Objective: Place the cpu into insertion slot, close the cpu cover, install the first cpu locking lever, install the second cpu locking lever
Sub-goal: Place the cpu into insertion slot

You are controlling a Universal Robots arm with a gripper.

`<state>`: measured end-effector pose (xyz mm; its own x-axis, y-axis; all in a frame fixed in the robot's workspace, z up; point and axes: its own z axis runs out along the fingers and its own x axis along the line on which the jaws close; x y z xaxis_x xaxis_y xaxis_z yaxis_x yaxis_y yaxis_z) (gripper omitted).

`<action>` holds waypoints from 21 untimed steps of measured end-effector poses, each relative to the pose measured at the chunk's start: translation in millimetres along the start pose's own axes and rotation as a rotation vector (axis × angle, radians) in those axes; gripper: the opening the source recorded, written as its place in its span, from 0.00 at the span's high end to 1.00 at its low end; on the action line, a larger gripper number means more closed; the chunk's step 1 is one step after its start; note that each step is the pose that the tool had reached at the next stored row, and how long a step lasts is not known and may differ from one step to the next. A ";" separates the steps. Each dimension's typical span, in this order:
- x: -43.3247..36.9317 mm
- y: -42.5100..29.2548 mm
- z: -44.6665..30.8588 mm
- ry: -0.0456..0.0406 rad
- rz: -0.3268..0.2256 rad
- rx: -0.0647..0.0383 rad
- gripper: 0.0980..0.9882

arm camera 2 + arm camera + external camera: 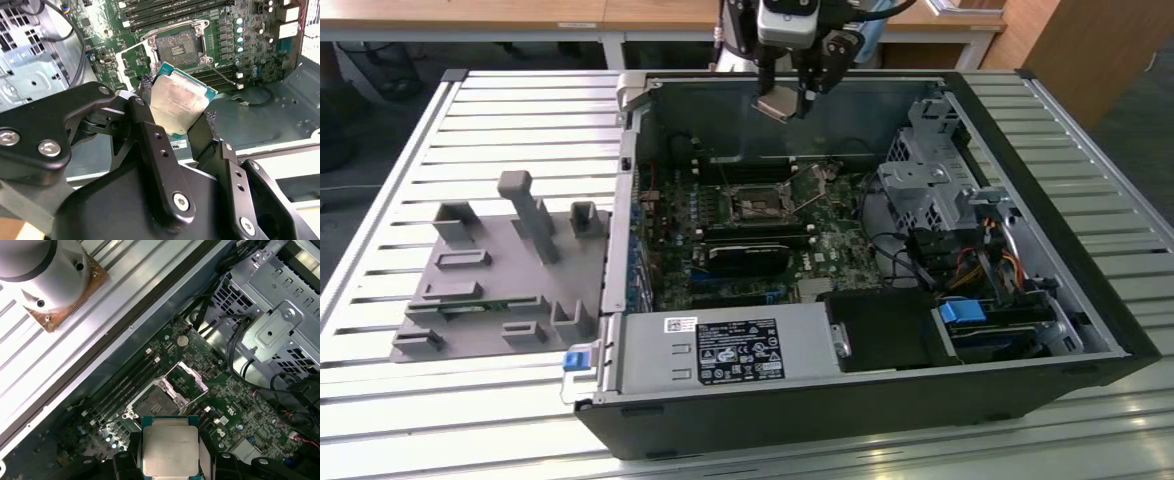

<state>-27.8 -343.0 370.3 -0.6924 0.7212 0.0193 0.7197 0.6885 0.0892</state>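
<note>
The fingers [152, 135] are pinching the cpu [182, 102] by two opposite edges, its dull silver top tilted toward the camera in the second wrist view. In the first wrist view the same chip [170, 450] sits square between the two black fingertips. The gripper [787, 100] hangs in the air over the far wall of the open computer case [854, 400], so the cpu [775, 106] is well above the board and touches nothing but the fingers.

Below it and nearer, the insertion slot [757, 207] lies on the green circuit board [834, 240]. Its dark centre [177, 47] is bare, with no chip seated. The cpu cover [196, 377] stands swung up beside the slot [152, 402], green board showing through its window. A thin lever [220, 75] appears to lie loose along the socket's side, though its exact state is hard to tell.

The case rests on a slatted tabletop [480, 110], with a grey holder tray [494, 270] on the exterior view's left.

Judged from this, none of the four steps is finished: the cpu is carried but not placed, the cover is open, and both levers seem unfastened.
</note>
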 end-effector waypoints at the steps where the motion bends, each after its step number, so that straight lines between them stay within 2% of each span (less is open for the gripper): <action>1: 0.0 0.0 0.2 -0.0012 0.013 0.000 0.50; 21: 0.3 -0.1 6.1 -0.0259 0.289 -0.006 0.50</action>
<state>-27.8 -342.4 364.2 -0.4567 0.8894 0.0193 0.8868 0.4534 0.0892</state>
